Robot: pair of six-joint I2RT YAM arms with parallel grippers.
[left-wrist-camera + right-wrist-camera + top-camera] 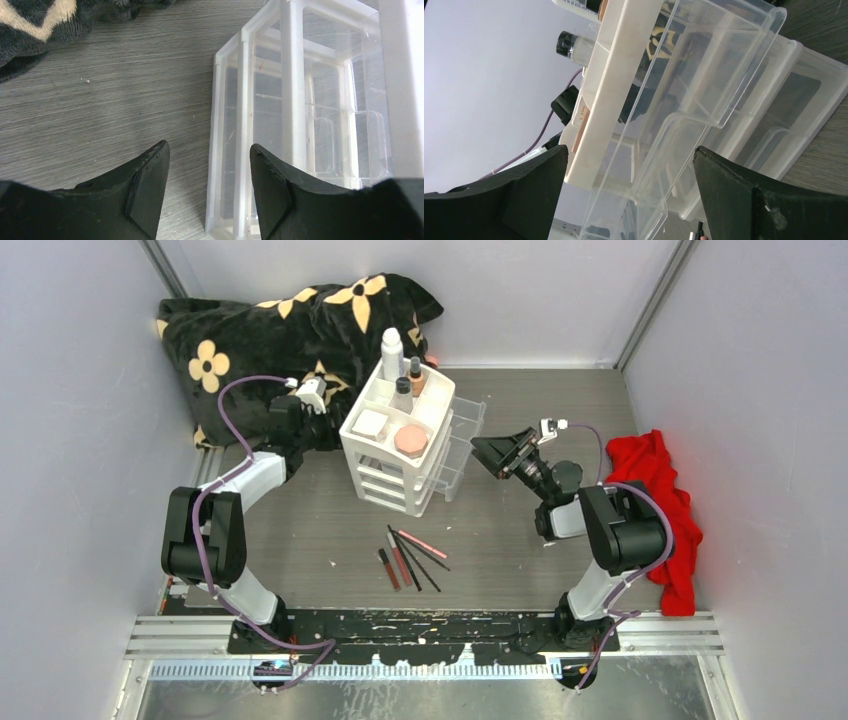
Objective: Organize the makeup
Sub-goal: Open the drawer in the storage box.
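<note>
Across the grey tabletop [300, 530], bottles [392, 345] and a compact [410, 441] stand on the drawer unit [395, 485], while tubes [389, 569] and pencils [425, 568] lie loose near the arms. The left gripper [207, 155] is released and empty at the unit's back corner, and the right gripper [630, 150] gapes wide before the pulled-out drawers [724, 75]. A shove there could slide the light unit and topple the bottles

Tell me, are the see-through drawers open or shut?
Open. At least two clear drawers stick out of the white drawer unit toward the right fingers; the right wrist view shows them slid out too.
</note>
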